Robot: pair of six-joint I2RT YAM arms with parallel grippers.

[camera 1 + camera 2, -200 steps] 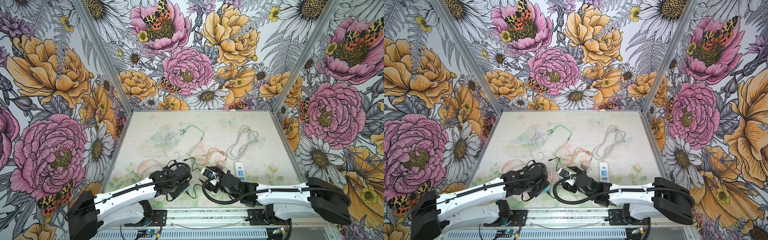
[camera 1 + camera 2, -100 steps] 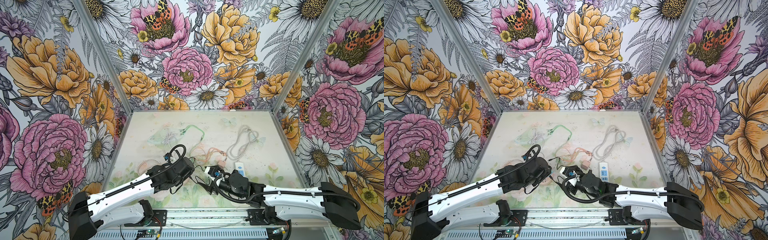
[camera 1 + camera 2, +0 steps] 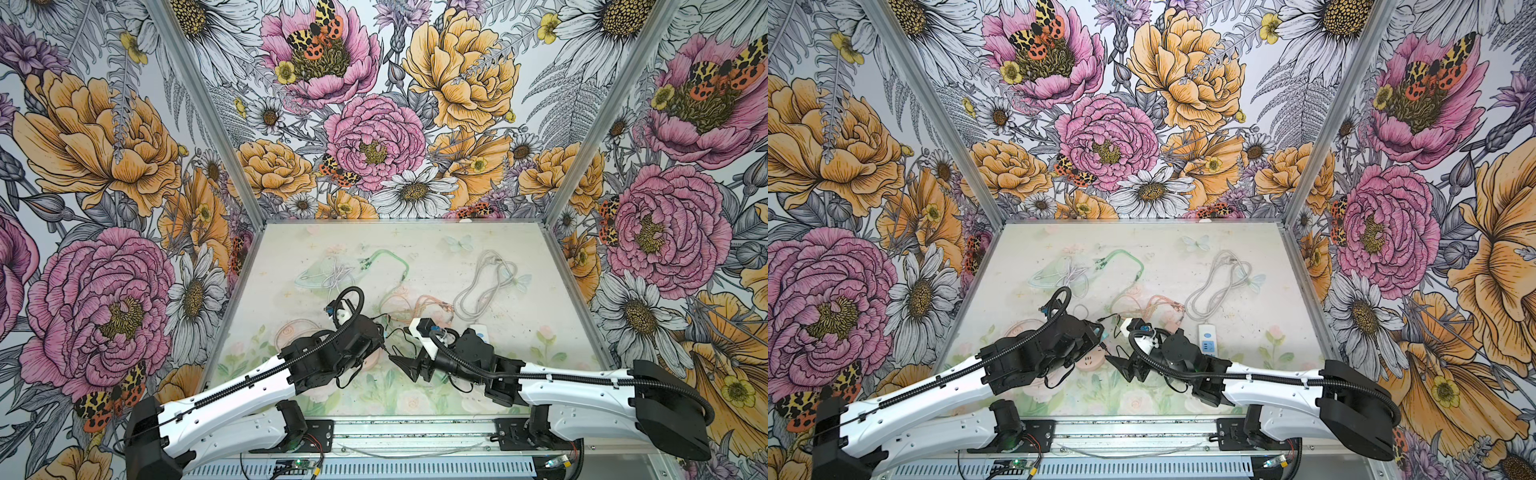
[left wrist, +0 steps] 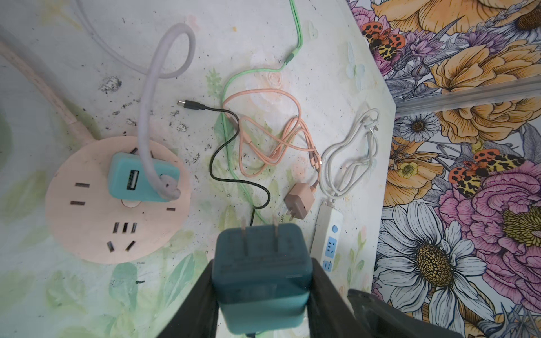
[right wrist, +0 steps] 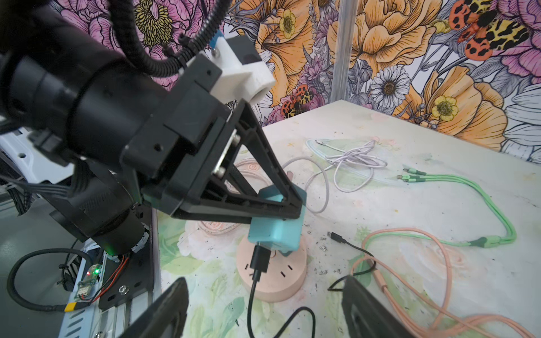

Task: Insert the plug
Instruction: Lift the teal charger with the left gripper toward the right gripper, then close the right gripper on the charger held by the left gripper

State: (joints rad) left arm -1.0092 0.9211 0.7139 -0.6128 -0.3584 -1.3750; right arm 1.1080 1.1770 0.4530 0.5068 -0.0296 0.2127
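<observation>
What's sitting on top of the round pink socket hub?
A teal adapter is plugged into the round pink socket hub, with a lavender cable in one port and an empty USB port beside it. The slots beneath the adapter are covered; the other slots are bare.

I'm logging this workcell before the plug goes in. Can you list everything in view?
round pink socket hub: one, pink, front of table.
teal square plug adapter: one, teal, held above the table near the hub.
teal USB charger: one, teal, plugged into the hub with a lilac cable.
black USB cable: one, black, plugged into the held adapter.
green multi-head cable: one, green, mid table.
peach multi-head cable: one, peach, mid table, by a peach charger brick.
white power strip: one, white, right of centre.
white coiled cable: one, white, back left.
floral table: one, pale.
left gripper: one, black, jaws shut on the adapter.
right gripper: one, black, jaws open, empty.
</observation>
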